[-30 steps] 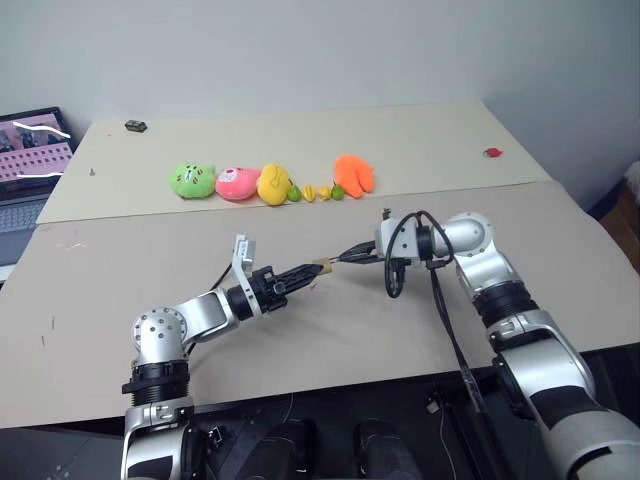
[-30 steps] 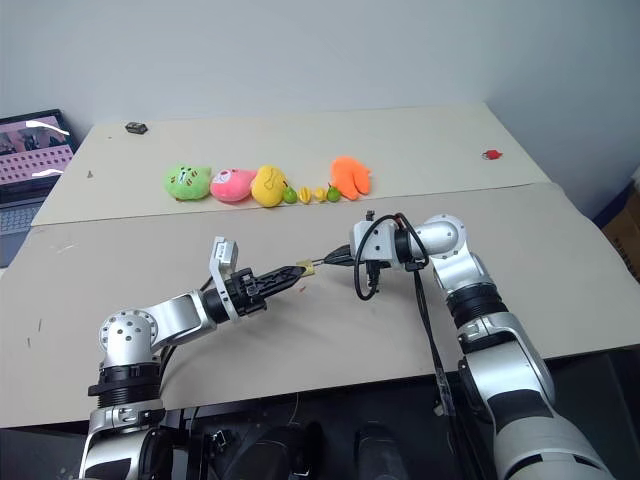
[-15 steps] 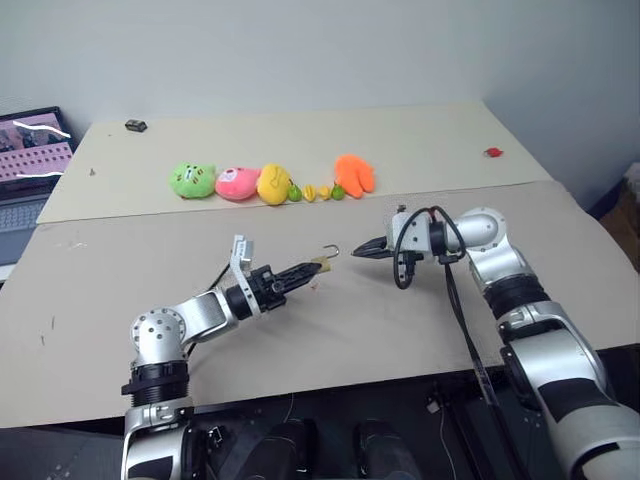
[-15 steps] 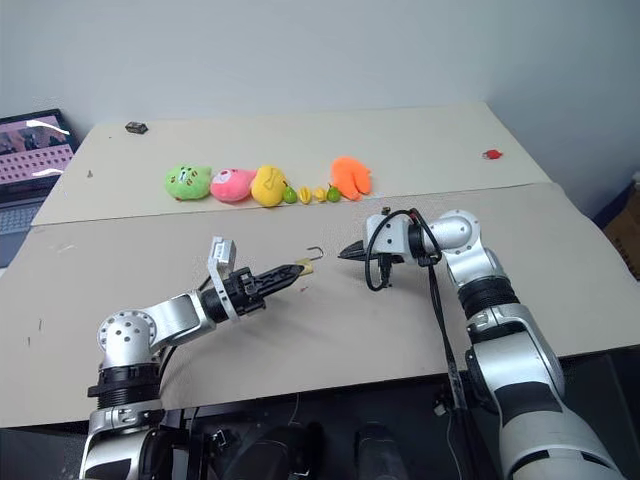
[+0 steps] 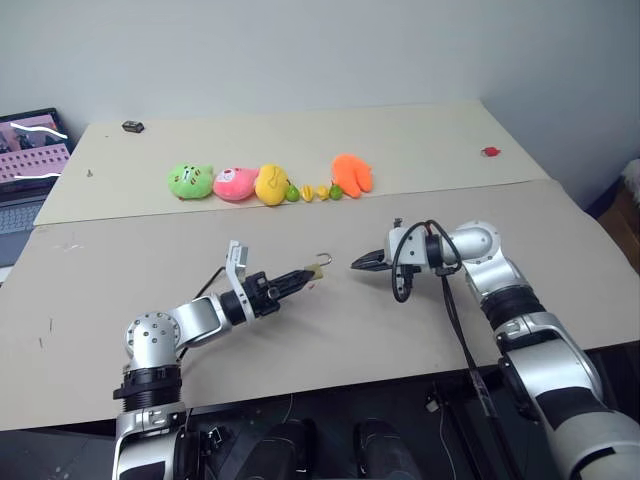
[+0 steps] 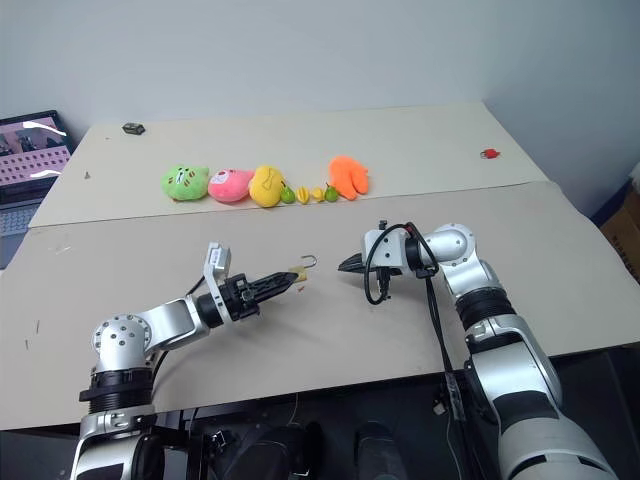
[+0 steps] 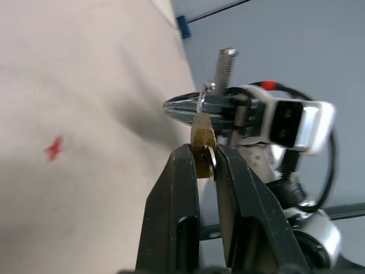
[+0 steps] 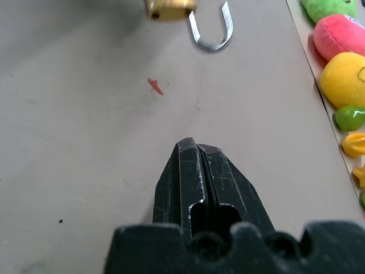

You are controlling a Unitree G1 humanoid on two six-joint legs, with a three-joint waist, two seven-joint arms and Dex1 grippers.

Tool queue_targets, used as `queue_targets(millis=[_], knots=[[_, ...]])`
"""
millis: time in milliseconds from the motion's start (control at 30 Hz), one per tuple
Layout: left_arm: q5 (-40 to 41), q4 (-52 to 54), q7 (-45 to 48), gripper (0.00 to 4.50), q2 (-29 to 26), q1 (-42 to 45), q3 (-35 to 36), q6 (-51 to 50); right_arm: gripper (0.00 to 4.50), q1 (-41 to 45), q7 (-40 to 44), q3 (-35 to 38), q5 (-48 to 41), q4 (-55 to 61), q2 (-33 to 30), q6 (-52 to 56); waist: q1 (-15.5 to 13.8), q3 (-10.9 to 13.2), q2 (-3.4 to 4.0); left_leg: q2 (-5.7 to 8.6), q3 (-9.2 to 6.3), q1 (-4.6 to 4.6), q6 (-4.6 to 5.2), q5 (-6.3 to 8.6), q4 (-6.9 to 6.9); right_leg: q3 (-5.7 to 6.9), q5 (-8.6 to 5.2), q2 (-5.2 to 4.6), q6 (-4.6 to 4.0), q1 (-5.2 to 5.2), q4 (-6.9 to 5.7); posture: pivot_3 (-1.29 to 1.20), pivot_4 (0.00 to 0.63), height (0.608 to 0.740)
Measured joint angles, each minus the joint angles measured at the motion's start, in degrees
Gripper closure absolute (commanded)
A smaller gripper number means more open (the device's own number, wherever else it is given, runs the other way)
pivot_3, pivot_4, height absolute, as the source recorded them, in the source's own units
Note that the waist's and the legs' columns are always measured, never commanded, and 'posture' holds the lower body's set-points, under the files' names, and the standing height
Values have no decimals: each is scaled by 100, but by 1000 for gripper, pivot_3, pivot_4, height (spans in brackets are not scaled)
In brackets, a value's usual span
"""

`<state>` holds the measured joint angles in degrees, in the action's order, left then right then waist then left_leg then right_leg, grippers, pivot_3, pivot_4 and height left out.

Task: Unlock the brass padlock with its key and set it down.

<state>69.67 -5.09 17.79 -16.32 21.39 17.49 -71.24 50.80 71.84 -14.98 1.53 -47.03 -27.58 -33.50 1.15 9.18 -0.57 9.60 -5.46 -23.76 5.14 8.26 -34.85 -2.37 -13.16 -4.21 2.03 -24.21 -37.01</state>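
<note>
While left fingers [image 5: 300, 279] pinch one brass padlock [image 5: 319, 269], right fingers [image 5: 357, 264] pressed together, four plush toys [image 5: 191, 180]

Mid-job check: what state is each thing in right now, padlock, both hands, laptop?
Padlock: shackle sprung open, held above the table.
Left hand: shut on padlock body.
Right hand: shut, apart from the padlock; whether it holds the key cannot be told.
Laptop: lid up, screen lit.

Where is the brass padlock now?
In the left eye view the brass padlock is held above the table in the tips of the left claw, near the middle, its shackle swung open, a little apart from the right claw.
</note>
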Motion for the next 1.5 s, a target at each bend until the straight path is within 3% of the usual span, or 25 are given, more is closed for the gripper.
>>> queue_targets(millis=[100, 167, 200, 433, 700, 900, 1100, 1200, 1367, 1500], knots=[[-275, -51, 47, 4500, -127, -93, -70, 45, 4414, -12, -1, 0, -1, 81, 3, 3, -26, 0, 0, 1, 0, 0, 1, 0, -2, 1, 0, -1, 0, 1, 2, 0, 150, 740], [-454, -49, 107, 3477, -150, -106, -142, 148, 4500, -24, -2, 0, -1, 115, 12, 5, -35, 0, 0, 2, 0, 1, 1, 1, -2, 3, 0, -2, 0, 2, 4, 0, 150, 740], [-520, -56, 108, 3325, -148, -107, -162, 176, 4500, -30, -4, 0, -1, 145, 15, 7, -36, 0, 0, 2, 0, 1, 1, 1, -1, 3, 0, -2, 0, 2, 4, 0, 150, 740], [-721, -108, 231, 686, -101, -19, -164, 322, 4500, -198, -89, 0, 0, 258, 11, 25, -39, 0, 1, 1, -1, 6, 1, 1, -2, 3, 1, -2, -1, 6, 2, 0, 150, 740], [-886, 478, 235, 686, -343, -233, -212, 357, 4500, -198, -113, 10, -3, 269, -81, 76, 4, -1, 0, -1, 0, 6, 1, 1, 8, 0, 2, -1, -3, 1, 5, 0, 150, 740], [-889, 944, 40, 686, -831, -825, 484, 460, 4500, -196, -231, 105, -13, 243, -194, 153, -2, -1, 1, -3, 0, 8, 0, 1, 7, 0, 1, 2, -4, 2, 4, 0, 150, 740], [-2111, 1979, -517, 686, -742, -1559, 450, 1733, 4500, -269, -902, 637, -237, 276, -199, 546, -65, 0, 1, -3, 0, 6, 1, 1, 11, -6, 3, -4, -7, 7, 19, 0, 150, 740], [-2925, 2327, -716, 686, -604, -1777, 67, 2500, 4500, -432, -1479, 981, -451, 556, -76, 960, -114, 0, 1, -1, 0, -1, 2, 2, 12, -9, 3, -7, -7, 5, 25, 0, 150, 740], [-3973, 2438, -1256, 686, -286, -1947, -59, 3521, 4500, -808, -2647, 1782, -971, 1284, 136, 2030, -187, -1, 1, -1, 0, -3, 4, 3, 13, -5, 3, -7, -7, 3, 26, 0, 150, 740], [-4517, 2434, -1629, 686, -58, -2024, -52, 3983, 4500, -1409, -3130, 2040, -1262, 1888, 314, 2762, -190, -1, 1, 0, 0, -4, 5, 4, 13, -4, 3, -7, -7, 3, 25, 0, 150, 740]])
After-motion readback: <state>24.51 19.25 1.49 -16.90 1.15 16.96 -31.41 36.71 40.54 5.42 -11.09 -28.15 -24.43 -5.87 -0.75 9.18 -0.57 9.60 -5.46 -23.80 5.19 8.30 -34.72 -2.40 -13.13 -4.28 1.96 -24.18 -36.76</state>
